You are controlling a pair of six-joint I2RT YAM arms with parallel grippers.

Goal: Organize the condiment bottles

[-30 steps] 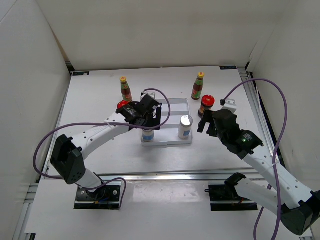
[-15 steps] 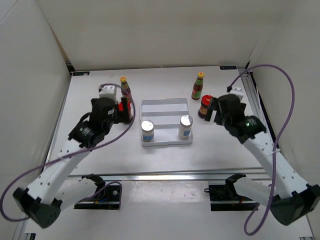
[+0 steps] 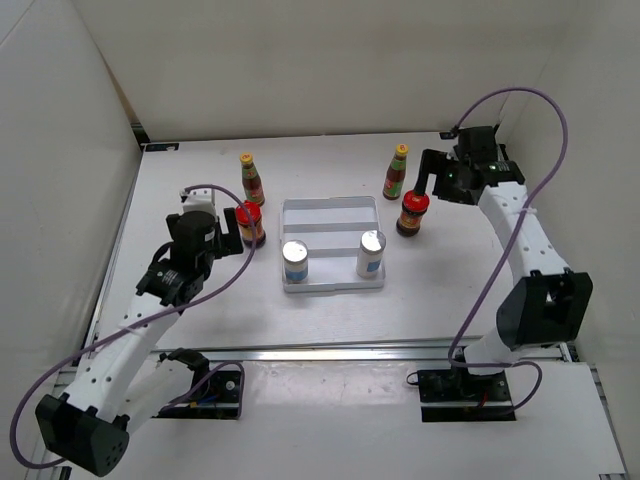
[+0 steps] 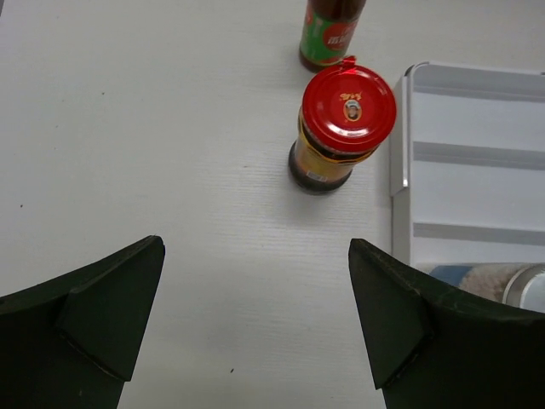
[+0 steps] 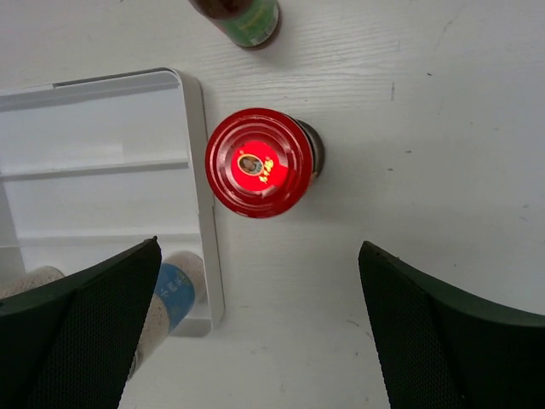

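Two white silver-topped shakers [image 3: 295, 262] [image 3: 371, 253] stand on the near strip of the white ridged tray [image 3: 332, 212]. A red-lidded jar [image 3: 250, 224] and a slim sauce bottle [image 3: 252, 179] stand left of the tray. Another jar [image 3: 413, 213] and sauce bottle [image 3: 397, 172] stand right of it. My left gripper [image 3: 230, 226] is open and empty just left of the left jar [image 4: 341, 128]. My right gripper [image 3: 438, 182] is open and empty, above and just right of the right jar [image 5: 260, 162].
White walls close in the table on the left, back and right. The tray's rim [image 4: 398, 170] lies close to the left jar, and its other rim [image 5: 204, 187] is a small gap away from the right jar. A sauce bottle base [image 5: 243, 17] sits just beyond the right jar.
My left gripper moved away from the left shaker on the tray and drew back left to the left jar. My right arm swung back and right to the right jar.
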